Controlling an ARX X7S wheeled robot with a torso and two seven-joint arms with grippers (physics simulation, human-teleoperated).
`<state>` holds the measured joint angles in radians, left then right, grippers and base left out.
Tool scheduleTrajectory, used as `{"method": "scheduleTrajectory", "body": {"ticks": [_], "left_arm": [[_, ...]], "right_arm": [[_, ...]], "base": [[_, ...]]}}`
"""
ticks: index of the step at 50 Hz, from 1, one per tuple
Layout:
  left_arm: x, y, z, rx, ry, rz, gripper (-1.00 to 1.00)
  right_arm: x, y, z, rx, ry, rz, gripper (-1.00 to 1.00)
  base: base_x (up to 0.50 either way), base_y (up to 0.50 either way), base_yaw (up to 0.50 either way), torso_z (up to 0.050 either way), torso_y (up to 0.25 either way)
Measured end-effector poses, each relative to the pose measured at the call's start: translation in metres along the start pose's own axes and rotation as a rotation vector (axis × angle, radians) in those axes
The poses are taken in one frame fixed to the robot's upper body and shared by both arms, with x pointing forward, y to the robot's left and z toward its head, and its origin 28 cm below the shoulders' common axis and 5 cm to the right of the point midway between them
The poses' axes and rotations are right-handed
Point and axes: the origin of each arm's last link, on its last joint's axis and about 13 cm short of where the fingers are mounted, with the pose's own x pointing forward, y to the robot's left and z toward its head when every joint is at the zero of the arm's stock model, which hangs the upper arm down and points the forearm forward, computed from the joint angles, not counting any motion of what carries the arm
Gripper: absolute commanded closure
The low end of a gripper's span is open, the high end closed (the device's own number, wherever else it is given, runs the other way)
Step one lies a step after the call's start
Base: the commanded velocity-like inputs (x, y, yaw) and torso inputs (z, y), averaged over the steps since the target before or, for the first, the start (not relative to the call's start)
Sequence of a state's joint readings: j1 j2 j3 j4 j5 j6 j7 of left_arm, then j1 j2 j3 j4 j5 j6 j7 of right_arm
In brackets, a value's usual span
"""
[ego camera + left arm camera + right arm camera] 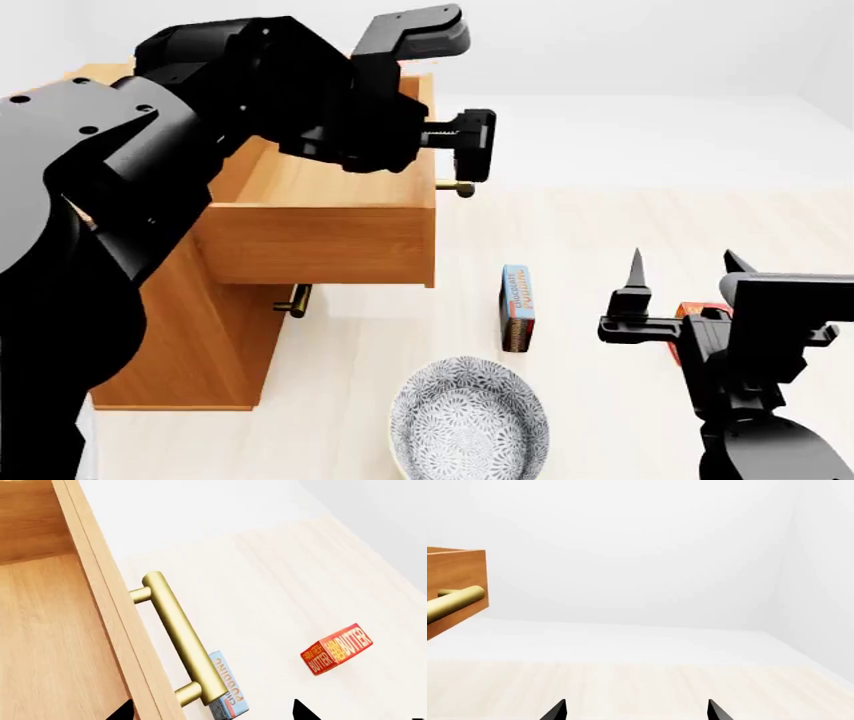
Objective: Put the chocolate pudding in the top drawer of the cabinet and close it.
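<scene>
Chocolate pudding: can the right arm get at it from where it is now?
Probably yes. The chocolate pudding stands on edge on the open floor, beside the right gripper, whose jaws are open and empty. Nothing lies between them; the bowl sits nearer the robot.

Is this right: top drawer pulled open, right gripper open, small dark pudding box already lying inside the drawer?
Not quite. The small dark chocolate pudding box is on the pale floor beside the honey-brown wooden cabinet, not inside the open top drawer, as the head view shows. The right gripper is open.

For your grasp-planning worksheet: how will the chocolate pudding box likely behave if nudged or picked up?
The chocolate pudding stands on a narrow edge, so a nudge would probably tip it flat. It looks like a thin carton: likely light and fairly stiff, though hard squeezing might dent it.
</scene>
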<state>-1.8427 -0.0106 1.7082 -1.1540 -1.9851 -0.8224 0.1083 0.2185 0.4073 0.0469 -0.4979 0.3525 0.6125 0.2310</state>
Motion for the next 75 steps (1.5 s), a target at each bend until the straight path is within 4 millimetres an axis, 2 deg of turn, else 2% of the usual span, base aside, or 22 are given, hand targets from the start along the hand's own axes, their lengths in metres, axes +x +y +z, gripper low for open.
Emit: {"method": "scheduleTrajectory", "body": {"ticks": [16,28,37,51,64,75], "left_arm": [[-0.015,0.002,0.019,0.022,-0.101,0.043,-1.0],[-0.036,0.009,0.011,0.068,-0.234,0.082,-1.0],[-0.052,0.008,-0.009,0.152,-0.38,0.154,-1.0],[-0.083,0.004,-0.054,0.225,-0.575,0.209,-1.0],[-0.113,-0.002,-0.096,0.277,-0.7,0.248,-1.0],[-0.136,-0.002,-0.124,0.284,-0.77,0.279,-1.0]], "right_arm": [[-0.001,0.001,0.003,0.0,-0.005,0.004,-1.0],[0.0,0.003,0.006,-0.007,-0.008,0.012,-1.0],[0.0,0.005,0.008,-0.009,-0.009,0.019,-1.0],[0.001,0.009,0.008,-0.003,-0.001,0.04,-1.0],[0.009,0.019,0.008,-0.003,0.021,0.062,-1.0],[0.016,0.026,0.01,0.025,0.061,0.083,-1.0]], "base": [[0.0,0.0,0.0,0.0,0.0],[0.0,0.0,0.0,0.0,0.0],[0.0,0.0,0.0,0.0,0.0],[0.0,0.0,0.0,0.0,0.0],[0.0,0.0,0.0,0.0,0.0],[0.0,0.0,0.0,0.0,0.0]]}}
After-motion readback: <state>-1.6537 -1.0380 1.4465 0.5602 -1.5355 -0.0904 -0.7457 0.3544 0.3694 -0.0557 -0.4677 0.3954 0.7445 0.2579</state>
